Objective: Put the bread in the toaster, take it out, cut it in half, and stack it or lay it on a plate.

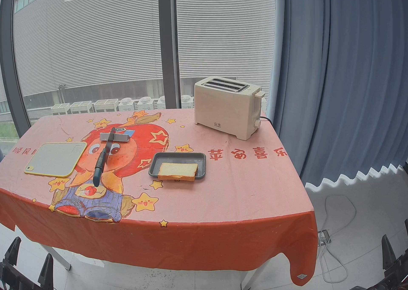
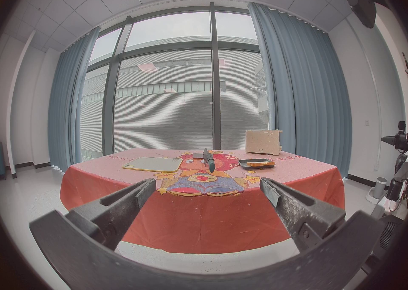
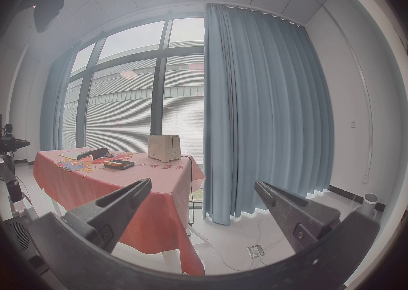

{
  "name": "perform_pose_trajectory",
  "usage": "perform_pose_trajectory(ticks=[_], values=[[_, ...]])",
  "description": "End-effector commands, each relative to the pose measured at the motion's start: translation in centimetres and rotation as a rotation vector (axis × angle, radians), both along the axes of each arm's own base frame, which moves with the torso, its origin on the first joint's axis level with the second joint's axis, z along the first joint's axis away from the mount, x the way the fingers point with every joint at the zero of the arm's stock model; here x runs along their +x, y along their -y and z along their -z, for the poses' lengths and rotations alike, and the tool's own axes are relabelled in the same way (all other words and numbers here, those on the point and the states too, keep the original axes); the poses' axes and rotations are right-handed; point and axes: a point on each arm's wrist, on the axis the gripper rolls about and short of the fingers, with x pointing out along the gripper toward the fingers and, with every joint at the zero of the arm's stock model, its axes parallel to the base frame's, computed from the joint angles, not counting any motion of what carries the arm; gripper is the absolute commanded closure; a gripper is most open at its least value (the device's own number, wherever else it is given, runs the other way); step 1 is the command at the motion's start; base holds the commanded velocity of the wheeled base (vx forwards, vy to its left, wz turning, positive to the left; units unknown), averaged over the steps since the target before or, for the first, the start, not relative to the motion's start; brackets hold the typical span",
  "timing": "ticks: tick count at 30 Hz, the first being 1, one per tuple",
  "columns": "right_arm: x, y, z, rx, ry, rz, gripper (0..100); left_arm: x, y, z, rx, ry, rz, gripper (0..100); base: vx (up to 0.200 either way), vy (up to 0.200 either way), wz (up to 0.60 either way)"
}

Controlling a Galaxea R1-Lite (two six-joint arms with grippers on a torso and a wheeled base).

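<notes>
With the left gripper (image 2: 207, 182) and right gripper (image 3: 202, 183) both open and empty, the first step awaits: lifting the bread slice (image 1: 177, 171) into the toaster (image 1: 227, 106).

A table (image 1: 238, 201) stands before the window, draped in an orange-red cloth (image 1: 199, 240) printed with a cartoon apple and stars. At the far right sits a cream toaster (image 1: 227, 107), slots up. Near the middle lies a dark rectangular tray (image 1: 176, 158). To its left a knife (image 1: 103, 157) points away, its blade propped on a small grey block (image 1: 121, 137) and its handle end down on the cloth. At far left a pale cutting board (image 1: 56, 158) with a yellow rim lies flat.
</notes>
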Motion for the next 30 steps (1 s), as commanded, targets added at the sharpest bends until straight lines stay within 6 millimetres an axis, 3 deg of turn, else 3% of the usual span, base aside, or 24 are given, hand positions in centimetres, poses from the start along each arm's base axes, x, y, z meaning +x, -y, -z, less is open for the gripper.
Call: perform_pose_trajectory(ticks=[1,30], values=[[0.01,0.00,0.52,0.001,-0.001,-0.003,0,0.02,0.00,0.52,0.000,-0.003,0.000,0,0.000,0.000,0.00],[0.01,0.02,0.52,0.007,-0.001,0.010,0,0.03,0.00,0.52,0.000,-0.005,0.000,0,0.000,0.000,0.00]])
